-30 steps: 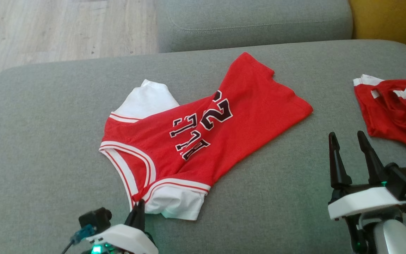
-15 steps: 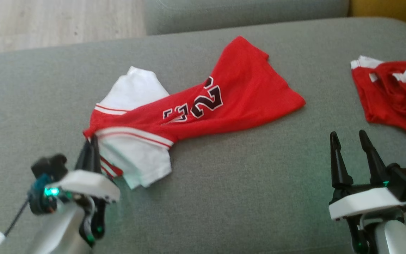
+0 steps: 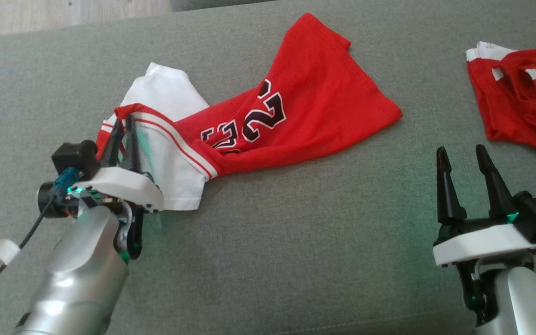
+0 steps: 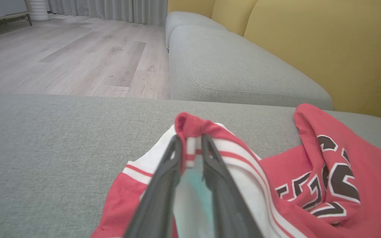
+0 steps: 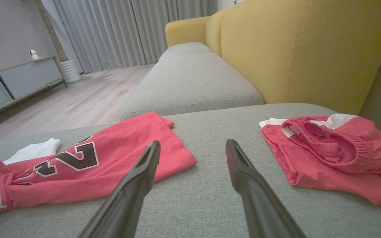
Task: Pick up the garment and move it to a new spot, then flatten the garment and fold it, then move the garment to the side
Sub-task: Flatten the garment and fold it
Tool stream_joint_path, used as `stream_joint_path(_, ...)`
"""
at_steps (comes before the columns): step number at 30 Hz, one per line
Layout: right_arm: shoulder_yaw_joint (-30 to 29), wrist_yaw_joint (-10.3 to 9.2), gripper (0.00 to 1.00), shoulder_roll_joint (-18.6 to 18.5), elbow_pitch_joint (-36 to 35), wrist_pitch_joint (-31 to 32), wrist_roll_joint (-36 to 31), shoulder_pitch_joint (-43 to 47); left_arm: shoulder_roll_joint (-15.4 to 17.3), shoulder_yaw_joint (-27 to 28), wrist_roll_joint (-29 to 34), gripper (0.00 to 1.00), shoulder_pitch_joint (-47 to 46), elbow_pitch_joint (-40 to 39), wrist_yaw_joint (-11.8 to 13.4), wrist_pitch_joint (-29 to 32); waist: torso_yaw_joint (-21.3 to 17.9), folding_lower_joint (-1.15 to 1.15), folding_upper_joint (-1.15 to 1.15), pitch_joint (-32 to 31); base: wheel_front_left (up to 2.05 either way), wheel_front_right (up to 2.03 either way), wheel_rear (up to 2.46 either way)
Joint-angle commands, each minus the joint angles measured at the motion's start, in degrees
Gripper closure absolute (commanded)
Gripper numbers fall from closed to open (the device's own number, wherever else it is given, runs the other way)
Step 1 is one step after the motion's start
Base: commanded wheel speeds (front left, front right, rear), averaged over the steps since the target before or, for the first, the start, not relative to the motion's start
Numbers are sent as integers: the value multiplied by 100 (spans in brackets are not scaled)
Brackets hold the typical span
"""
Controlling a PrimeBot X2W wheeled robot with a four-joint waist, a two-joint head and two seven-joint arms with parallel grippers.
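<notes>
Grey sofa cushion carries the red jersey at centre-left, w/ the left gripper opening at its striped shoulder edge, held a bit raised, while the right gripper stands released, apart from it, near red shorts.

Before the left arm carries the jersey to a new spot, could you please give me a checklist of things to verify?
1. Left gripper shut on the jersey at its striped edge: not ok; its fingers are partly open and opening.
2. Jersey lifted off the seat cushion: not ok; only the striped edge is raised, the rest lies on the cushion.
3. Right gripper open and apart from any cloth: ok.
4. Red shorts apart from the jersey: ok.
5. Grip holds one layer rather than several: cannot tell.
</notes>
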Motion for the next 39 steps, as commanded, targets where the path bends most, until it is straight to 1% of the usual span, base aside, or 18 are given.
stream_joint_path(1,129,37,0,-28,-147,-56,-29,-187,100,215,48,0,-236,-64,-51,-94,25,-1,0,-36,0,0,0)
stream_joint_path(4,96,37,0,-28,-93,-102,2,-157,34,337,42,0,-127,-49,-122,-128,93,-1,0,-126,0,0,0)
stream_joint_path(6,57,37,0,-28,-67,-142,17,-127,31,452,100,0,10,-190,-125,-135,162,-1,0,-202,0,0,0)
stream_joint_path(9,-10,37,0,-28,-25,-191,30,-73,17,685,255,0,384,-629,-75,-138,272,-1,0,-315,0,0,0)
stream_joint_path(15,-59,37,0,-28,79,-263,90,76,-77,1014,541,0,1495,-1590,53,-139,467,-1,0,-594,0,0,0)
stream_joint_path(16,-59,37,0,-28,79,-263,90,76,-77,1014,541,0,1495,-1590,53,-139,467,-1,0,-594,0,0,0)
stream_joint_path(23,-104,37,0,-28,229,-321,96,322,-177,1085,733,0,2647,-2345,95,-140,614,-1,0,-1081,0,0,0)
stream_joint_path(28,-138,37,0,-28,339,-381,50,551,-295,1097,722,0,3257,-2747,196,-140,723,-1,0,-1362,0,0,0)
stream_joint_path(33,-116,37,0,-28,462,-455,45,685,-325,1045,724,0,3593,-2975,272,-138,781,-1,0,-1515,0,0,0)
stream_joint_path(39,-66,37,0,-28,589,-519,24,719,-281,1030,747,0,3714,-3205,372,-111,770,-1,0,-1611,0,0,0)
